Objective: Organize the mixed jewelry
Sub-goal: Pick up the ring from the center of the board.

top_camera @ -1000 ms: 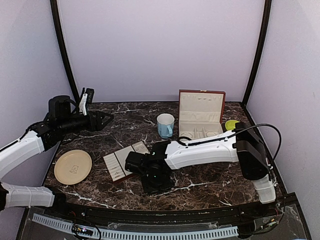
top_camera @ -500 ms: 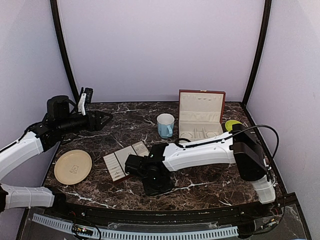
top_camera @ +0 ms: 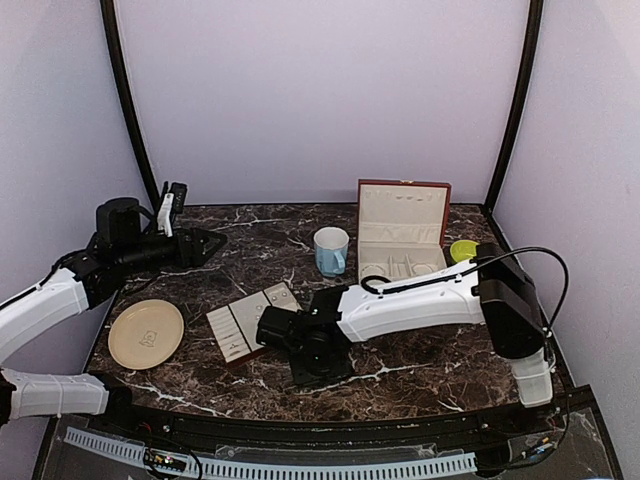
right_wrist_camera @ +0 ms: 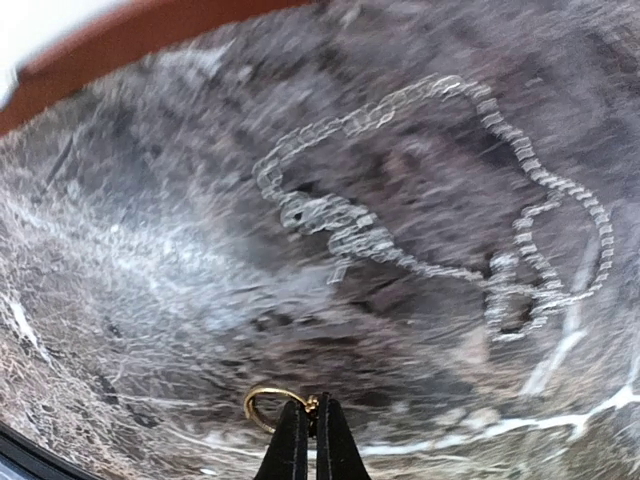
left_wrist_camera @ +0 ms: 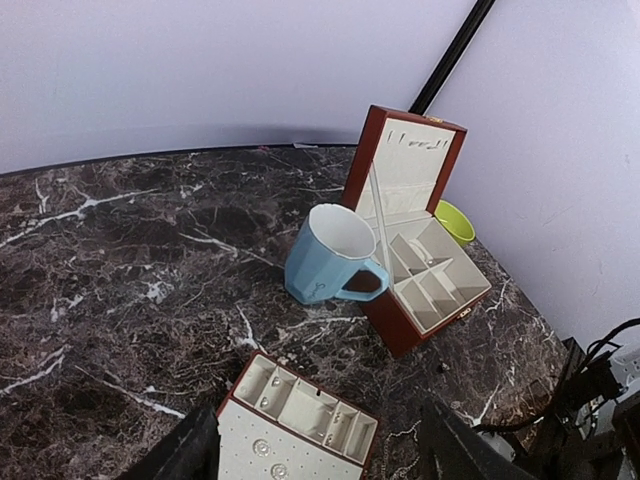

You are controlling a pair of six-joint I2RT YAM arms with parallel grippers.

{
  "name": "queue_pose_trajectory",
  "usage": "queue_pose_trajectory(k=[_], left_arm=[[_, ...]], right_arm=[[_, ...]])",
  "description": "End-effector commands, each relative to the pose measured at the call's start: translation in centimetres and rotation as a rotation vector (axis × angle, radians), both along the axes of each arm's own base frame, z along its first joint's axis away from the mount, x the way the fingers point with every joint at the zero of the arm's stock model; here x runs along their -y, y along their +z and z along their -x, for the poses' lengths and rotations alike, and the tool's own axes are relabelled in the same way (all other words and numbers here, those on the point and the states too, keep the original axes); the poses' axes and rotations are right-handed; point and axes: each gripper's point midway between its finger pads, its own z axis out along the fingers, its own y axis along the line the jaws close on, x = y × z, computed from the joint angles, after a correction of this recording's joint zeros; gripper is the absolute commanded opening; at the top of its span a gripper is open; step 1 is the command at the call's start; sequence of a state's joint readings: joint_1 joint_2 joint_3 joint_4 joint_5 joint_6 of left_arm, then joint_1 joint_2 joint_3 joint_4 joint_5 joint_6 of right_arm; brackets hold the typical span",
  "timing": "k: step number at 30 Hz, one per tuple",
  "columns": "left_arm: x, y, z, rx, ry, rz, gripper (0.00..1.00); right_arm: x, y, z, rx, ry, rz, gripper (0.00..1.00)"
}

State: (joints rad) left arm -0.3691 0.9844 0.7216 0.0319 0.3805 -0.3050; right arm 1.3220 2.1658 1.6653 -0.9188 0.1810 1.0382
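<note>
pinches a small gold ring [right_wrist_camera: 278, 390] by its edge between right fingers [right_wrist_camera: 295, 445] pressed together, low over the near tabletop [right_wrist_camera: 120, 300]. finds a fine chain [right_wrist_camera: 350, 235] lying loose on the marble just beyond the ring, not touching it. notes the slotted tray [left_wrist_camera: 300, 410] farther back and left, small silvery pieces [left_wrist_camera: 262, 447] on its flat panel. holds left fingers [left_wrist_camera: 190, 450] apart on nothing, above the far-left side. logs blue mug [left_wrist_camera: 325, 250], open box [left_wrist_camera: 412, 165] and green dish [left_wrist_camera: 455, 220] farthest.
</note>
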Motion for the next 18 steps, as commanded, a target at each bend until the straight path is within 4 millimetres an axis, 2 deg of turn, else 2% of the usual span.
queue_pose_trajectory(k=[1,5,9,12,16,18], left_arm=[[0.6,-2.0,0.7,-0.092,-0.016,0.089,0.69],[1.4,-5.4,1.7,-0.252,-0.011,0.191,0.67],[3.7,-8.2,3.2,-0.373,-0.033,0.241,0.66],[5.9,-9.1,4.1,-0.429,-0.076,0.262,0.66],[7.6,-10.3,4.1,-0.488,-0.111,0.274,0.66],[8.6,-10.3,4.0,-0.496,-0.144,0.266,0.66]], right_arm=[[-0.5,4.2,-3.2,0.139,-0.041,-0.154,0.0],[0.1,6.2,-4.9,0.221,-0.058,-0.211,0.0],[0.1,8.1,-6.3,0.276,-0.052,-0.268,0.0],[0.1,9.2,-7.0,0.307,-0.037,-0.302,0.0],[0.2,9.8,-7.6,0.337,-0.013,-0.318,0.0],[0.2,10.0,-7.7,0.347,0.004,-0.319,0.0]])
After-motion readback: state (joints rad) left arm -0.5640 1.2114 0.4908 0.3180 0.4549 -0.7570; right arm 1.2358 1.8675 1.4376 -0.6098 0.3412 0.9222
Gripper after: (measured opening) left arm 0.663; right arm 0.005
